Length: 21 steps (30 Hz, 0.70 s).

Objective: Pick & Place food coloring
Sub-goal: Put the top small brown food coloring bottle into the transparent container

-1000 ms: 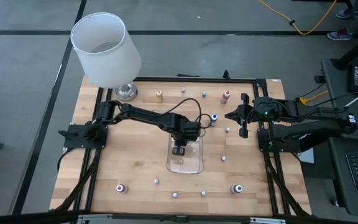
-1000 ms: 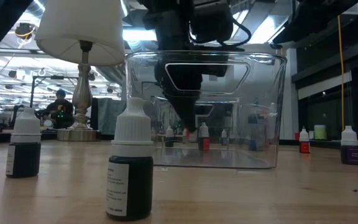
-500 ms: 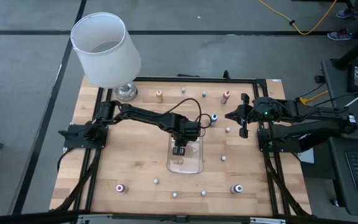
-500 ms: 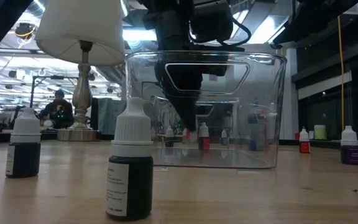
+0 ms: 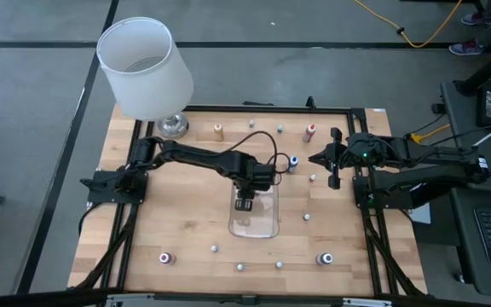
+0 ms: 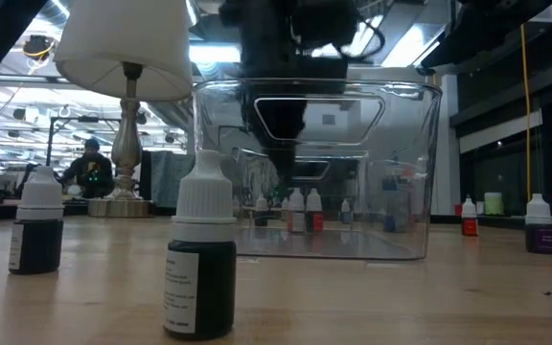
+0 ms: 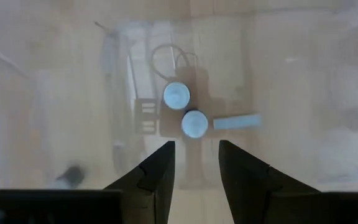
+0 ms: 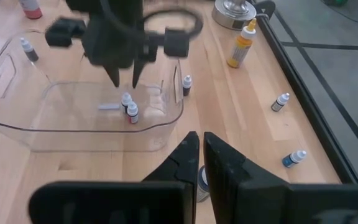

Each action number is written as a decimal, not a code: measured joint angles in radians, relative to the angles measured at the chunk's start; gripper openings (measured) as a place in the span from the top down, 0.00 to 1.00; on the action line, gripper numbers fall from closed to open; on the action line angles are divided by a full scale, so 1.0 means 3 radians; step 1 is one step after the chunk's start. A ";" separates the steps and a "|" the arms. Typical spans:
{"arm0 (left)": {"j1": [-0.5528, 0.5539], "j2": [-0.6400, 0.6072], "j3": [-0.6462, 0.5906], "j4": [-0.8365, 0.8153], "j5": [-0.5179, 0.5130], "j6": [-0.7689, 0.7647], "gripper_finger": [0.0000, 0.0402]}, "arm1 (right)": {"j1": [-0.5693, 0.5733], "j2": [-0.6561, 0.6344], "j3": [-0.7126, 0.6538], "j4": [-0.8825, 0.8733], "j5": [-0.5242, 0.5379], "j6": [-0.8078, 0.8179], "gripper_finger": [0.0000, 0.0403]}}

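The left gripper (image 7: 194, 163) hangs over the clear tray (image 5: 267, 228) near the middle of the table (image 5: 186, 213), its fingers (image 7: 157, 168) apart and holding nothing. Right below it two food coloring bottles (image 7: 186, 110) stand upright and touching on the tray floor, with a pale strip lying flat beside them. More bottles (image 5: 217, 131) are scattered along the table's far edge and others near its front edge. The right gripper (image 5: 332, 176) waits by the right edge, fingers together and empty. A white lamp (image 5: 146, 70) stands at the far left corner.
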 joint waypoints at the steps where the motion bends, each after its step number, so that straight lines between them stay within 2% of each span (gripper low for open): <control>1: -0.0001 -0.0024 0.0063 -0.0102 -0.0005 0.0006 0.70 | 0.0000 0.0001 0.0000 0.0000 0.0000 -0.0001 0.93; 7: 0.0000 -0.0315 0.0346 -0.0501 -0.0087 0.0025 0.70 | -0.0001 0.0000 0.0000 -0.0025 0.0000 0.0002 0.93; 14: 0.0038 -0.0995 0.0355 -0.0750 -0.0319 -0.0170 0.70 | -0.0004 0.0000 0.0000 -0.0087 -0.0001 0.0010 0.93; 21: -0.0041 -0.1866 -0.0036 -0.0908 -0.0451 -0.0516 0.70 | -0.0004 0.0001 0.0000 -0.0127 -0.0001 0.0023 0.93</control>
